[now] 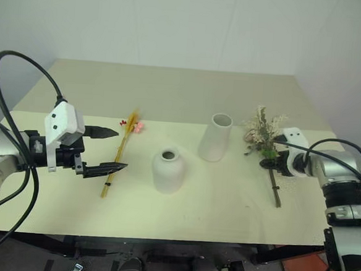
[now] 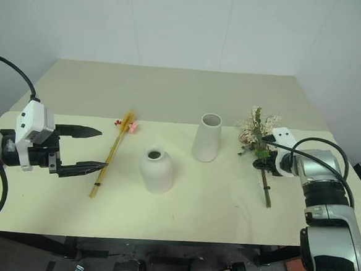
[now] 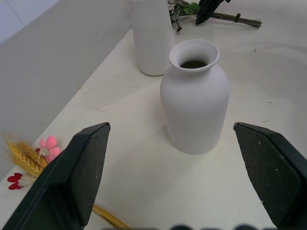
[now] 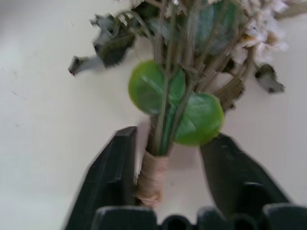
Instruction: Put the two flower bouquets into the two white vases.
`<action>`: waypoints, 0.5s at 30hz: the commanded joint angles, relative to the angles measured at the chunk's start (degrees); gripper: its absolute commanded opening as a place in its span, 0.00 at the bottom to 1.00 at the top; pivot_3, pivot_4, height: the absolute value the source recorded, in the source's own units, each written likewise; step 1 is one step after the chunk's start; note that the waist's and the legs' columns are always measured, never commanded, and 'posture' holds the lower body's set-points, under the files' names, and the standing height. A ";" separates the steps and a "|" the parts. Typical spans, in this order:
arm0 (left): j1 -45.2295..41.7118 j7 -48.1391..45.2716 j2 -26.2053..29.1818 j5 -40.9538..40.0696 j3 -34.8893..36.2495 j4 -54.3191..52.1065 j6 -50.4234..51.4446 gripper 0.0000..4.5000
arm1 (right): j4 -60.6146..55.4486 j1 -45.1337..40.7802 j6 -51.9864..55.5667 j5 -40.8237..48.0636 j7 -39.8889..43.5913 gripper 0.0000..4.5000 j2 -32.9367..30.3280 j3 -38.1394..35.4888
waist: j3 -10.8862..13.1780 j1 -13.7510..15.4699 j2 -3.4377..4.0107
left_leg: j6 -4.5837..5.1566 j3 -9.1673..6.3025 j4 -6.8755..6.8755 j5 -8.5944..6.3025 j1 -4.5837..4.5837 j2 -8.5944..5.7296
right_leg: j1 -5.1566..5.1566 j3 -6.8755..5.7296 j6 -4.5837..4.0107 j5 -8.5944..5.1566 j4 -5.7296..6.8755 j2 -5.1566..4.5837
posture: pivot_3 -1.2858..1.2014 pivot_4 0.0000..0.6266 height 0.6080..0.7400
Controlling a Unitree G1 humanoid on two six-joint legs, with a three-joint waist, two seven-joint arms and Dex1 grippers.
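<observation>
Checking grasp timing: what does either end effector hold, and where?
Left end effector holds nothing. Right end effector straddles the bushy bouquet's wrapped stem; a firm hold cannot be told.

Head stereo pair: high, facing forward and down over whole table [image 1: 236, 226]; both eyes share one scene. Left wrist view: low, close, facing short vase [image 3: 194, 98]. Right wrist view: very close on bushy bouquet [image 4: 187, 96], also in head views.
</observation>
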 commanded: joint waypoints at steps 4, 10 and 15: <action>0.63 0.66 0.42 -0.20 1.91 -1.23 -0.35 1.00 | -0.40 -1.94 -0.57 -1.73 -1.22 0.05 0.50 -0.74 | 0.00 0.07 0.00 | 0.00 0.00 0.00 0.00 -0.03 0.00 | 0.00 0.00 -0.01 0.01 -0.03 -0.01 | 0.52 0.24 1.00; -0.45 0.62 0.81 -0.14 1.82 -0.15 -0.74 1.00 | -14.05 -0.04 -12.97 -2.32 -12.33 0.05 3.85 -7.98 | 0.00 -0.08 0.01 | 0.00 -0.01 0.00 0.00 -0.03 0.00 | -0.04 0.00 -0.01 0.01 0.00 0.00 | 0.52 0.24 1.00; -1.28 -0.53 1.71 0.70 2.19 1.97 -1.80 1.00 | -24.53 -1.71 -37.72 -2.40 -33.42 0.05 17.12 -17.87 | 0.00 -0.29 0.01 | -0.01 -0.05 -0.03 0.00 -0.13 0.05 | -0.28 0.02 -0.01 0.02 0.18 0.09 | 0.52 0.24 1.00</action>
